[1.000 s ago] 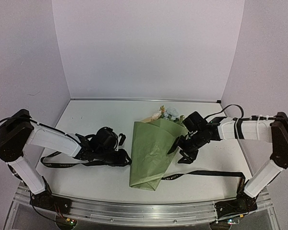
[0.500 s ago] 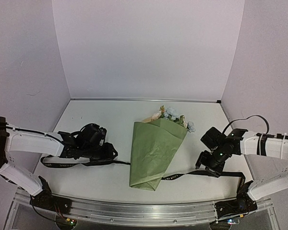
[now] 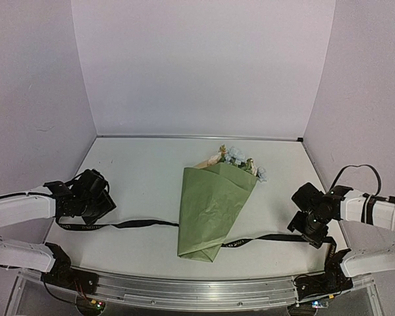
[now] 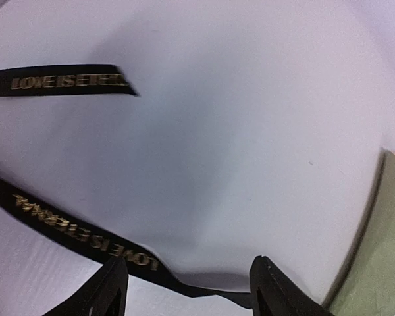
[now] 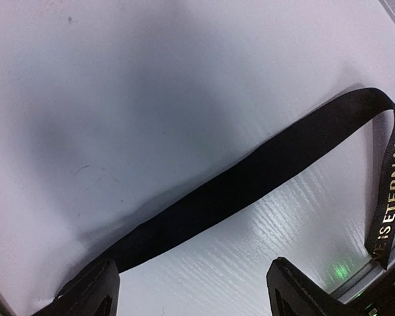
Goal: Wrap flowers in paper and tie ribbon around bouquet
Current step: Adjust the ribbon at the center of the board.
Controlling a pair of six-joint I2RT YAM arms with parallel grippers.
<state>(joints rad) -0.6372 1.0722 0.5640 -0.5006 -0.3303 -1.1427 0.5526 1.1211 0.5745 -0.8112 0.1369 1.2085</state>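
The bouquet (image 3: 212, 214) lay at the middle of the white table (image 3: 138, 164), its olive-green paper (image 3: 207, 191) rolled into a cone with the narrow end toward the arms. The flowers (image 3: 237, 158), pale cream and light blue, showed at the wide far end. We saw the black ribbon (image 3: 145, 224) stretched flat across the table from left to right. It met the cone near its narrow end and appeared to pass beneath the paper, though the overhead view was too coarse to be sure.

The left gripper (image 4: 192, 291) hung low over the ribbon's left stretch, well apart from the cone, jaws spread wide and holding nothing. Gold lettering on the band read "LOVE IS ETERNAL." The right gripper (image 5: 197, 293) hovered over the ribbon's right end, where the band doubled back on itself. Its jaws also stood wide and empty.
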